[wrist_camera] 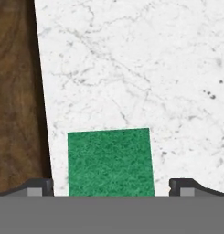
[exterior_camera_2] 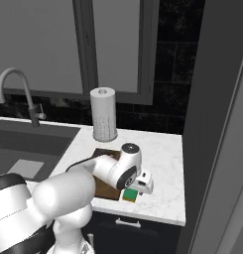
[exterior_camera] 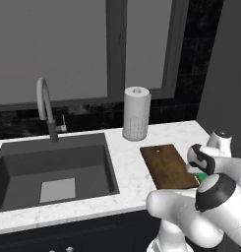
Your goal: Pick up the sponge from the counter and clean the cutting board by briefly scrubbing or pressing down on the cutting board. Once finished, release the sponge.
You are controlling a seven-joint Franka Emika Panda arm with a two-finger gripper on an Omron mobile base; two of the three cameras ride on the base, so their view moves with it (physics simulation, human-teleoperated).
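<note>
Two dark fingertips (wrist_camera: 38,186) of the gripper (wrist_camera: 111,187) stand spread to their widest in the hand view, one on each side of the sponge (wrist_camera: 109,161), with bare white stone showing between each tip and the green block, so the gripper is released and grasps nothing. The sponge lies straight below the gripper and centred between the tips, flat on the marble table (wrist_camera: 145,68) with its green face up; its yellow layer cannot be seen from above. Its green top looks close to square here because the lower part is hidden behind the gripper's grey body, so its long axis cannot be told with certainty. Its two side edges run roughly parallel to the insides of the fingers, which suits a squeeze across the width. To one side of the gripper, beyond that fingertip and a narrow strip of table, lies the dark wooden cutting board (wrist_camera: 15,100), its long edge running roughly parallel to the sponge's side. From the right base view, the sponge (exterior_camera_2: 129,196) sits just beside the board's near corner, close to the table's front edge, under the white hand (exterior_camera_2: 143,182). By my reading, the sponge is not yet picked up: a straight descent and closing should take it, then a short sideways carry onto the board.
</note>
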